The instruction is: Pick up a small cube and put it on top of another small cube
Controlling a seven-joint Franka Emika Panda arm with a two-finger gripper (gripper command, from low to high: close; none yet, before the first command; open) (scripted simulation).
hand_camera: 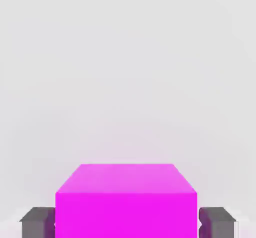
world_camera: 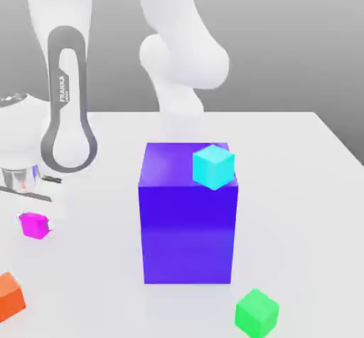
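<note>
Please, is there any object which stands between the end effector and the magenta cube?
No, nothing visible stands between them: the end effector is shut on the magenta cube, with one fingertip at each of two opposite sides. In the exterior view, the orange cube lies apart from them, nearer the camera.

bright even light, faint shadows, magenta tint on pale surface

"FRANKA" on the arm (world_camera: 70, 102)
</note>
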